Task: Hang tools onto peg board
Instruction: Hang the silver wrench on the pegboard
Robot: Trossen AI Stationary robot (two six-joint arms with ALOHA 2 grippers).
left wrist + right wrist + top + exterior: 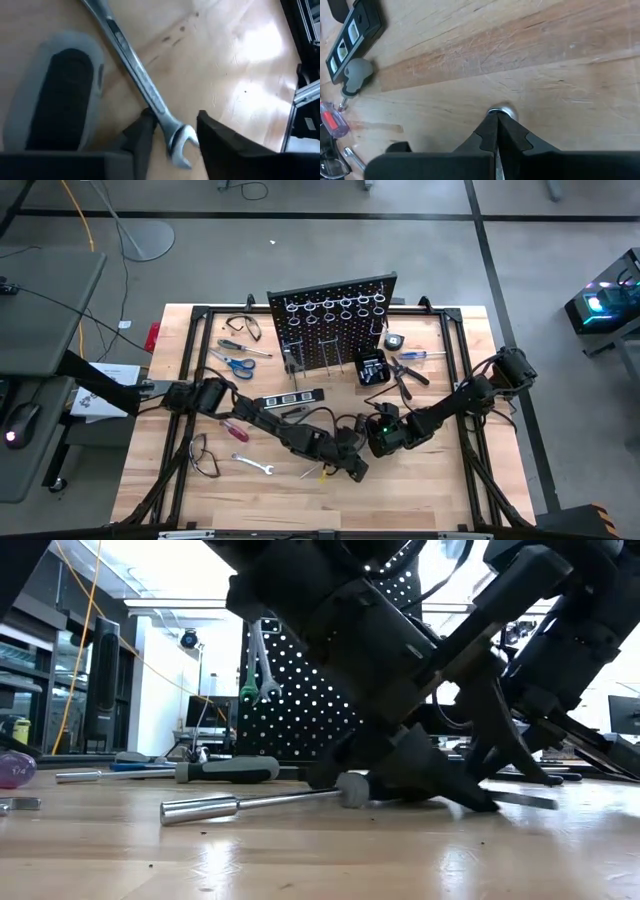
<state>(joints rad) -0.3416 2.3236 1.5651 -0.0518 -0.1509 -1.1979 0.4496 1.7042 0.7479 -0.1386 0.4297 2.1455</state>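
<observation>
Steel wrench (140, 80) held in the right end effector just over the wooden surface (235, 65), just beside a grey-and-black handle (60, 95).
Its long axis runs diagonally in the left wrist view, open jaw end between the left end effector (172, 137) fingers, which stand parted around it, not clamped; its far end is cut off. Right end effector (498, 125) is clenched, tips down near the surface.

overhead, table-level, two close wrist views
</observation>
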